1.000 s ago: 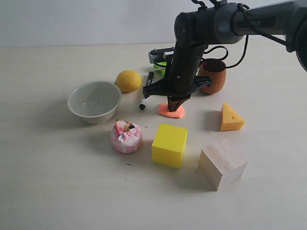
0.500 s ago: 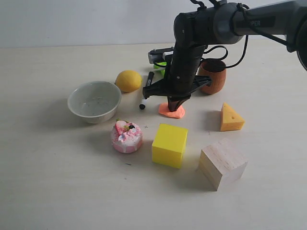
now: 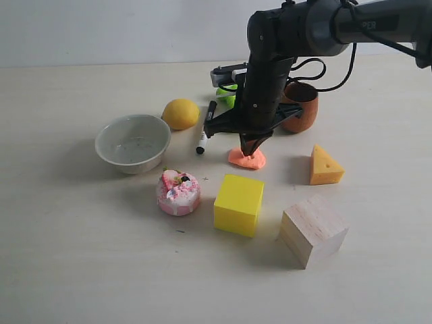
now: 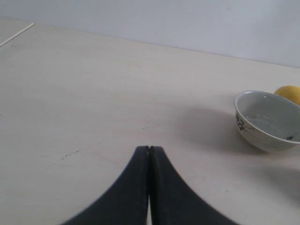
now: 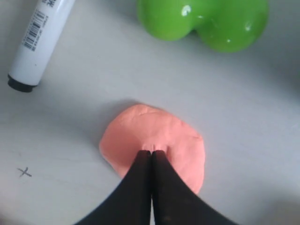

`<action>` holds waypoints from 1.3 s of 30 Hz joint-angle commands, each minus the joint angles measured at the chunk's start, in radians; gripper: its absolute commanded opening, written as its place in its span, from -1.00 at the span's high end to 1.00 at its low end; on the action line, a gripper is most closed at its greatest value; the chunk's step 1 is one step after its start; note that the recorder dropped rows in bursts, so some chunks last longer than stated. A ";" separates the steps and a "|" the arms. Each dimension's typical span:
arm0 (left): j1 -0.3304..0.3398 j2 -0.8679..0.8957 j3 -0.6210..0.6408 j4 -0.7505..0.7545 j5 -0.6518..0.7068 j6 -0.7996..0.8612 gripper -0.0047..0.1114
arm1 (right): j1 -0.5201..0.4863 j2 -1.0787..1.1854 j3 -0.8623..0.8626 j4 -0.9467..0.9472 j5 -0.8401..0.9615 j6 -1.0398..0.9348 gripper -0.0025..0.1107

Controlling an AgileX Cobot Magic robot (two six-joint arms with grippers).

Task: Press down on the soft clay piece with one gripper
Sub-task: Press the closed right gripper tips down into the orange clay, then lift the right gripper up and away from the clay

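So the right gripper [image 3: 248, 149] was pointing straight down with its two black fingers pressed together, no gap between them and nothing held. The soft clay piece [image 3: 247, 159] sat directly under those tips, flat on the table [image 3: 81, 270]. In the right wrist view the tips [image 5: 150, 152] landed on the clay's [image 5: 140, 129] top, a bit off its middle, and there was a small crease right where they touched.

Around that gripper, going by the exterior view: the marker [image 3: 205, 128] lay just off to its left, the lemon [image 3: 181, 113] and the bowl [image 3: 128, 162] further out the same way. The brown cup [image 3: 300, 106] stood close behind it on the right, and the cheese wedge [image 3: 325, 167] was off to the right. The yellow cube [image 3: 238, 204] sat near the clay on the camera side, not touching it, with the pink cake toy [image 3: 178, 192] and wooden block [image 3: 313, 229] either side of the cube. A shiny green thing [image 5: 206, 18] lay beyond the clay.

The left gripper [image 4: 148, 148] was also closed tight, empty, over bare table, well away from the bowl [image 4: 262, 140].
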 commanded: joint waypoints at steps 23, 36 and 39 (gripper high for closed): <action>-0.001 -0.005 -0.003 -0.006 -0.016 -0.006 0.92 | 0.001 -0.454 0.425 0.000 -0.423 -0.041 0.96; -0.001 -0.005 -0.003 -0.006 -0.016 -0.006 0.92 | 0.001 -0.767 0.490 -0.005 -0.466 -0.044 0.96; -0.001 -0.005 -0.003 -0.006 -0.016 -0.006 0.92 | 0.001 -0.806 0.490 -0.009 -0.503 -0.051 0.96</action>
